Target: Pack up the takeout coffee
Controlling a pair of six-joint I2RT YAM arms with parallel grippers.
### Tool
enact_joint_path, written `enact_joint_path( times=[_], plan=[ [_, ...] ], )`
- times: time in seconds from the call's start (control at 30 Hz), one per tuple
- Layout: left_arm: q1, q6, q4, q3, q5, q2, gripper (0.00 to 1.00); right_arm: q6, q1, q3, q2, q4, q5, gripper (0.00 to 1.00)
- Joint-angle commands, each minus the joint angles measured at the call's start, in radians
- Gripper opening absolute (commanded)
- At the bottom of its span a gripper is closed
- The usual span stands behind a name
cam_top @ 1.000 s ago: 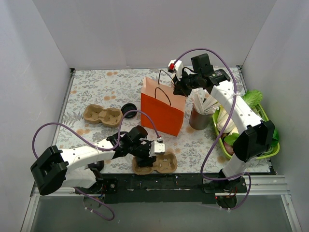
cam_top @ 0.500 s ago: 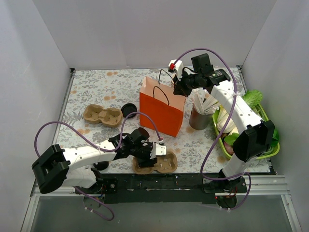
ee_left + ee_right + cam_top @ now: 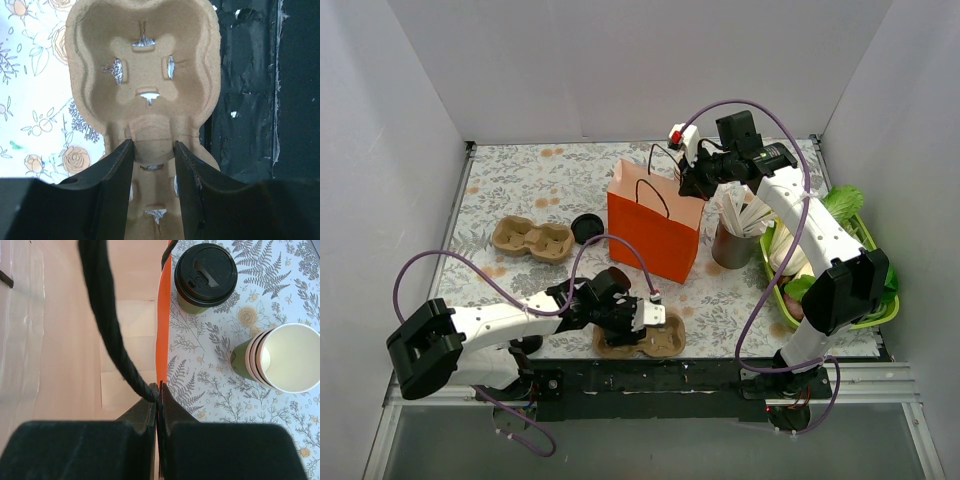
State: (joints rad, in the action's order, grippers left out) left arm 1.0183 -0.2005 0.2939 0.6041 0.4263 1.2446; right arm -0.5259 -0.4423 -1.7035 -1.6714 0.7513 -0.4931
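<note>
Pinched the rim of the orange bag [image 3: 655, 235] with the right gripper [image 3: 157, 390] — jaws clenched on the paper, next to a black handle cord [image 3: 107, 315]. Found the takeout coffee [image 3: 205, 271] upright on the floral table [image 3: 200, 365], lid on, just outside that bag wall, near a stack of lidless cups [image 3: 280, 357]. Straddled the narrow middle of a cardboard cup carrier [image 3: 142, 75] with the left gripper [image 3: 154, 150] — fingers close against it, but could not tell gripping from merely touching.
</note>
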Motion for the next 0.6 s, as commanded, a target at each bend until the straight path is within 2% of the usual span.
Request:
enact_joint_path(
  times=[0.0, 0.07, 0.1, 0.13, 0.2, 0.23, 0.4, 0.47, 0.57],
  plan=[
    [-0.012, 0.021, 0.134, 0.040, -0.041, -0.059, 0.19, -0.038, 0.002, -0.005, 0.010, 0.026, -0.025, 0.01],
    [-0.026, 0.033, 0.150, 0.051, -0.067, -0.118, 0.13, -0.068, 0.002, -0.011, 0.006, 0.052, -0.024, 0.01],
    [-0.033, 0.048, 0.133, 0.046, -0.079, -0.208, 0.10, -0.115, 0.002, -0.016, 0.004, 0.086, -0.025, 0.01],
    [-0.041, 0.077, 0.126, 0.052, -0.077, -0.256, 0.00, -0.144, 0.002, -0.016, 0.002, 0.101, -0.030, 0.01],
    [-0.043, 0.163, 0.158, 0.084, -0.072, -0.327, 0.00, -0.201, -0.001, -0.013, 0.007, 0.128, -0.036, 0.01],
    [-0.049, 0.180, 0.224, 0.152, -0.083, -0.333, 0.00, -0.226, 0.001, -0.004, 0.012, 0.132, -0.035, 0.01],
    [-0.076, 0.196, 0.422, 0.362, -0.127, -0.364, 0.00, -0.218, -0.019, -0.005, 0.038, 0.131, -0.030, 0.01],
    [-0.139, 0.191, 0.533, 0.483, -0.144, -0.361, 0.00, -0.226, -0.038, -0.019, 0.055, 0.135, -0.024, 0.01],
    [-0.170, 0.196, 0.623, 0.574, -0.262, -0.396, 0.00, -0.262, -0.065, -0.022, 0.074, 0.137, -0.009, 0.01]
  ],
)
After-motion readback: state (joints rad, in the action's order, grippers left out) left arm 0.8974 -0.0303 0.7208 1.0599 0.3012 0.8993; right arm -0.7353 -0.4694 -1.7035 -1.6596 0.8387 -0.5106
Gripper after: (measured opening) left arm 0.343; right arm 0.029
